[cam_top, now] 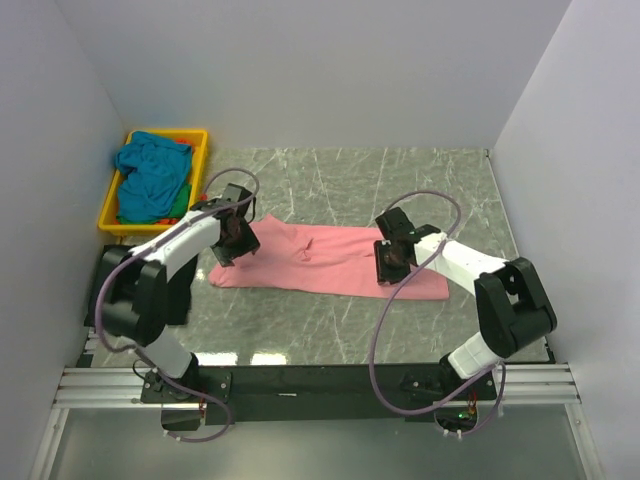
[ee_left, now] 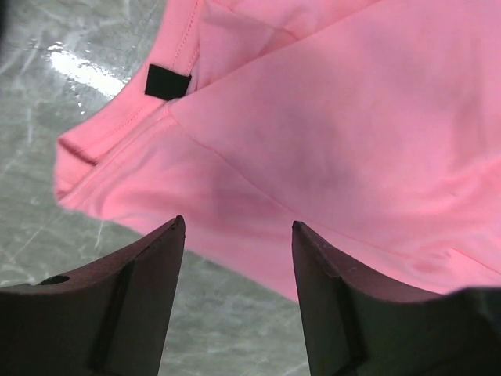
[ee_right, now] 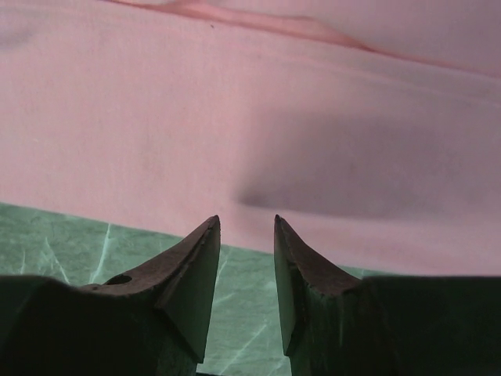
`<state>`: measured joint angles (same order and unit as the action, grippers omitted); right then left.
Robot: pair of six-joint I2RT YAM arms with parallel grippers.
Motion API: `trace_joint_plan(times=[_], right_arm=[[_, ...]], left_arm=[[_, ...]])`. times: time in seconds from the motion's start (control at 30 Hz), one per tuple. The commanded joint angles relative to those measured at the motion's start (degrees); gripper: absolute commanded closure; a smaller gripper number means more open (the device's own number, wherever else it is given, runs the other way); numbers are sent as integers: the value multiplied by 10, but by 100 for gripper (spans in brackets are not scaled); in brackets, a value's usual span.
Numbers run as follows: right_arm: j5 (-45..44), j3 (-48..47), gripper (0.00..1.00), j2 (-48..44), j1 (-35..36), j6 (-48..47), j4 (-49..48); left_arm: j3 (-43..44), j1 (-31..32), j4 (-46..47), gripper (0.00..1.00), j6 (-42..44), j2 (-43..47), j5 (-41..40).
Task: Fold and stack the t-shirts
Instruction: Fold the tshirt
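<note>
A salmon pink t-shirt (cam_top: 325,258) lies folded into a long strip across the middle of the table. My left gripper (cam_top: 228,250) hovers over its left end, open and empty; the left wrist view shows the collar with a black label (ee_left: 167,81) and the shirt's near edge (ee_left: 258,235) between my fingertips (ee_left: 174,235). My right gripper (cam_top: 387,268) is over the shirt's right part, open and empty, above its near edge (ee_right: 258,157). A teal blue t-shirt (cam_top: 152,170) is bunched in the yellow tray, with green (cam_top: 177,208) and orange-red (cam_top: 182,141) cloth under it.
The yellow plastic tray (cam_top: 200,140) stands at the back left by the left wall. White walls close in the table on the left, back and right. Grey marble tabletop (cam_top: 420,180) shows behind and in front of the pink shirt.
</note>
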<state>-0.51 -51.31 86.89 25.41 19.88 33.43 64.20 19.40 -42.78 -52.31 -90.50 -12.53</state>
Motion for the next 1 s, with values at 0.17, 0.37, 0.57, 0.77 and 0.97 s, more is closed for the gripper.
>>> trace_joint_plan(times=[0.17,0.37,0.57,0.77,0.97], right_arm=[[-14,-24,59,62,30,-12,-4],[3,-10,59,74,60,-5,18],[41,4,59,81,111,14,55],[122,3,59,98,216,47,50],[172,-82,59,148,309,64,34]], left_arm=[[41,-1,26,38,-2,-111,-48],[101,-18,27,39,36,-207,-65],[217,-35,5,34,100,-304,-111],[362,-37,-5,26,163,-403,-111],[481,-36,7,22,202,-477,-101]])
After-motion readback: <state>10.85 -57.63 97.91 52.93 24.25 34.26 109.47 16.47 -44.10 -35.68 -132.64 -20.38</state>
